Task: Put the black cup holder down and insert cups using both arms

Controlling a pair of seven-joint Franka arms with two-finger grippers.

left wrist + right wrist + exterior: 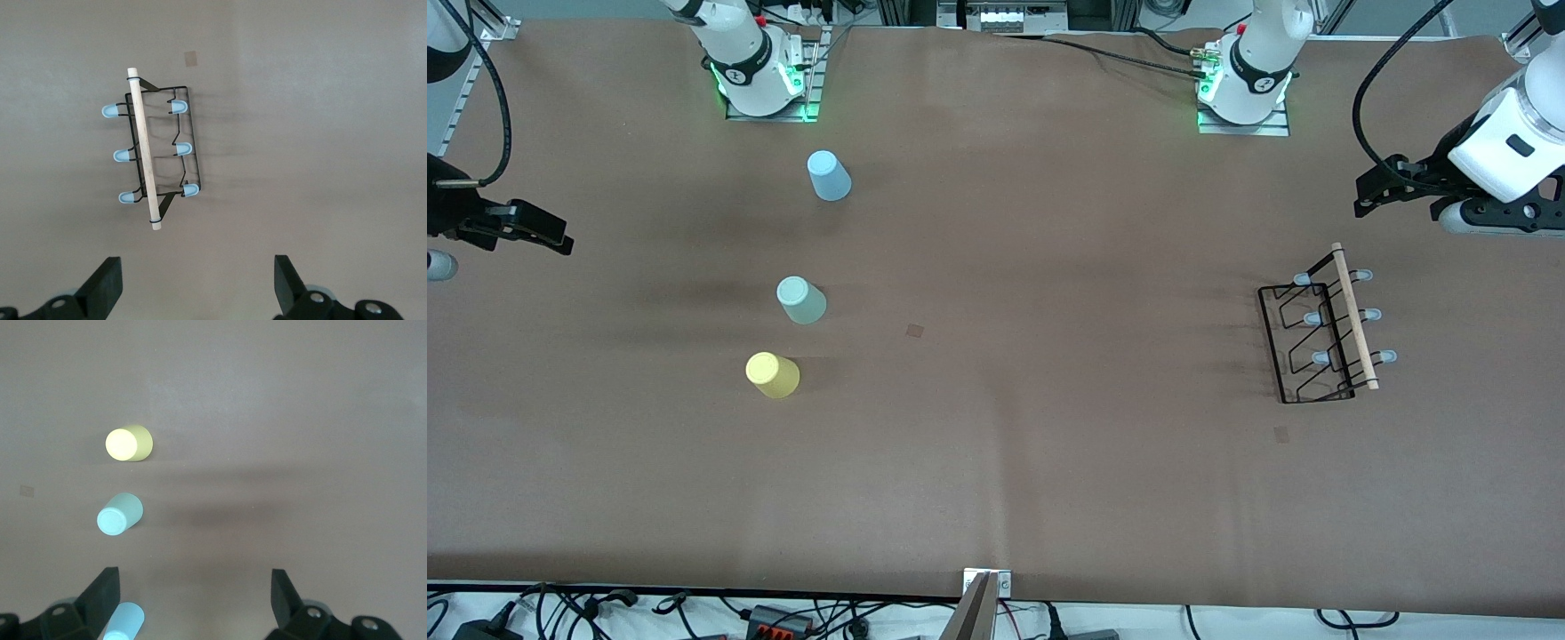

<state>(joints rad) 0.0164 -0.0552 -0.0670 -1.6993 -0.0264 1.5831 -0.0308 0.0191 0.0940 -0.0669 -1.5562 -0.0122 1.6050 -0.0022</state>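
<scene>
Standing toward the left arm's end of the table, the black cup holder lies apart from three upside-down cups at the right arm's end: light blue cup nearest the bases, grey-green cup, then yellow cup nearest the front camera. The left gripper and right gripper hover, fingers spread wide, holding nothing.

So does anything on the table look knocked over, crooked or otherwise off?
Nothing stands out. The light blue cup, grey-green cup and yellow cup stand mouth-down, apart from each other. The black cup holder sits upright toward the left arm's end.
</scene>
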